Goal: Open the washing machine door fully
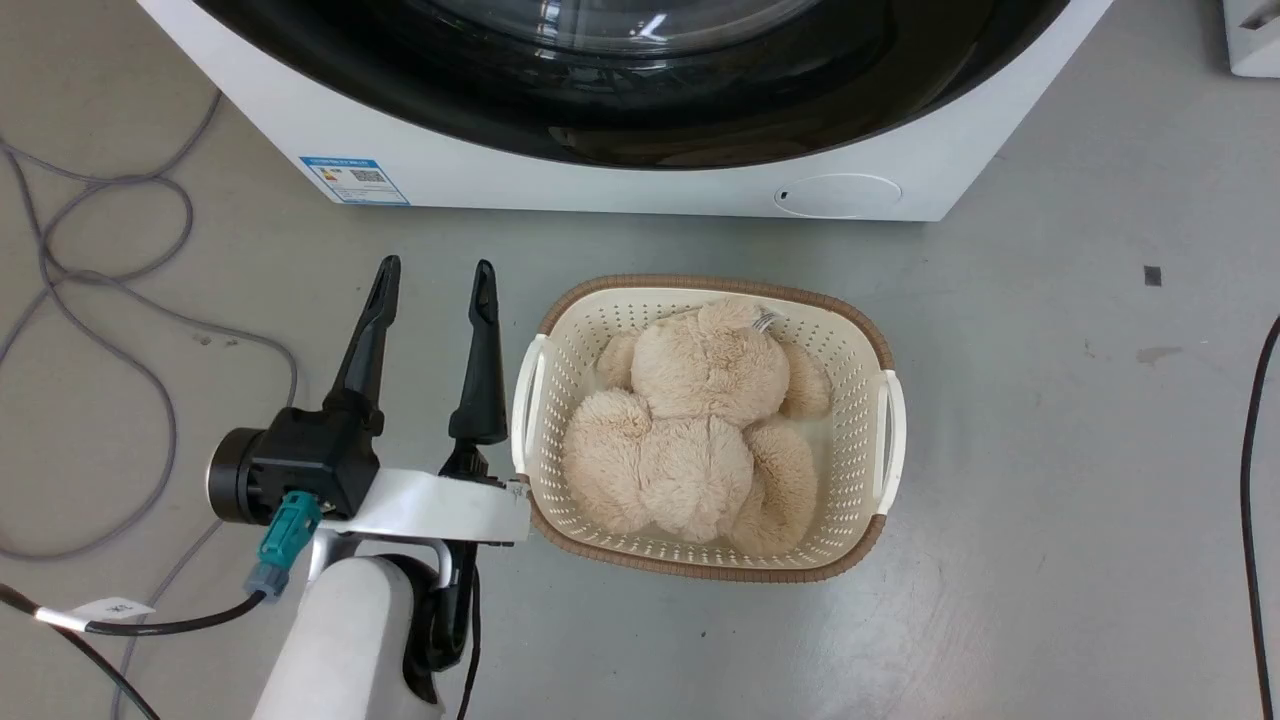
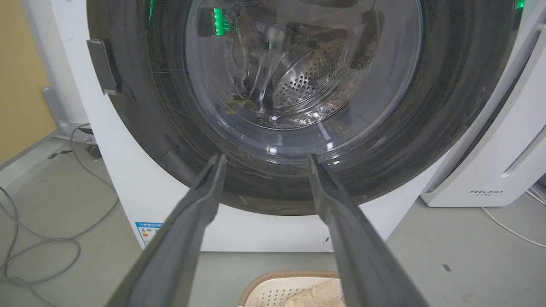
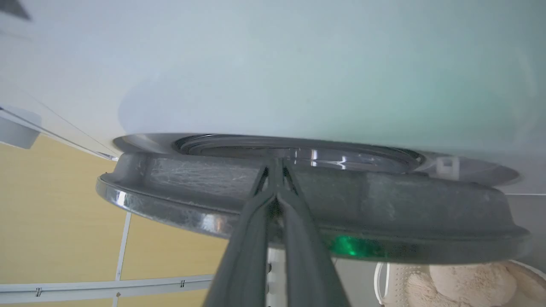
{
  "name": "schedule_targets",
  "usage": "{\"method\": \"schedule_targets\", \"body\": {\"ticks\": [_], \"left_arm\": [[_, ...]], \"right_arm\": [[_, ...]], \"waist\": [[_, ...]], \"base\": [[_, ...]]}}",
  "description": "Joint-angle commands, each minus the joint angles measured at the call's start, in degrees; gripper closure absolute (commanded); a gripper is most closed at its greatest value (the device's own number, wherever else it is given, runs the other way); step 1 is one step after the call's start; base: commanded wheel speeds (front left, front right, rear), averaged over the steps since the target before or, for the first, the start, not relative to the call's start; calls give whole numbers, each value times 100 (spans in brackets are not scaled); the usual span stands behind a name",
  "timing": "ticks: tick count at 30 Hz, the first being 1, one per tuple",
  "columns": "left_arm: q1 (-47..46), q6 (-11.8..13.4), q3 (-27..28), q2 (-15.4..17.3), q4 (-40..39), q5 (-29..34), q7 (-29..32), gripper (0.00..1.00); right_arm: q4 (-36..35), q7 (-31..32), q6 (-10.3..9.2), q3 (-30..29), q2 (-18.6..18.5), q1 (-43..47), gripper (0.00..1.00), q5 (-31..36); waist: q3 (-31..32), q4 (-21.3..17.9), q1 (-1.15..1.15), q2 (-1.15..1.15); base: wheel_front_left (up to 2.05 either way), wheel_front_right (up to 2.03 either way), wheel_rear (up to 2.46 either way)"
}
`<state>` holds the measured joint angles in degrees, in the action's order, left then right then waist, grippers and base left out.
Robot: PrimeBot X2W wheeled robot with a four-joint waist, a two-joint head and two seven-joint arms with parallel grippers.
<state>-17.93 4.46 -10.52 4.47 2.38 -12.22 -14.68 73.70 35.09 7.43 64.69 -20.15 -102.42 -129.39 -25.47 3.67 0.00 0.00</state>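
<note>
Washing machine door [image 1: 640,100] is cut off by the head view's top edge, on the washing machine [image 1: 560,185]. Right gripper [image 3: 275,164] is pinched together at the door's grey rim, its grasp unclear. Left gripper [image 1: 435,272] is spread, empty, just beside the basket [image 1: 700,285] holding a plush toy [image 1: 690,420]. Cables [image 1: 100,260] lie left.

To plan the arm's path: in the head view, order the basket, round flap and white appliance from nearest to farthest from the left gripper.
1. The basket, just right of the left gripper.
2. The round flap, low on the washing machine.
3. The white appliance, far top right.
</note>
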Motion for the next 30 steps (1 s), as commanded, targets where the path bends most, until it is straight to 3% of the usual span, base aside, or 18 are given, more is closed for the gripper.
{"method": "schedule_targets", "body": {"ticks": [1, 19, 30], "left_arm": [[-104, 3, 8, -4, 13, 9, -31, 0], [-43, -58, 35, -42, 160, 112, -31, 0], [339, -109, -4, -16, 465, 147, -31, 0]], "right_arm": [[25, 96, 6, 57, 69, -49, 100, -4], [-546, 279, 6, 265, 120, 773, 100, 169], [-1751, 149, 6, 300, -260, 1992, 100, 85]], "waist": [[0, -6, 0, 0], [218, -19, 0, 0], [985, 90, 0, 0]], "base": [[0, 0, 0], [0, 0, 0], [0, 0, 0]]}}
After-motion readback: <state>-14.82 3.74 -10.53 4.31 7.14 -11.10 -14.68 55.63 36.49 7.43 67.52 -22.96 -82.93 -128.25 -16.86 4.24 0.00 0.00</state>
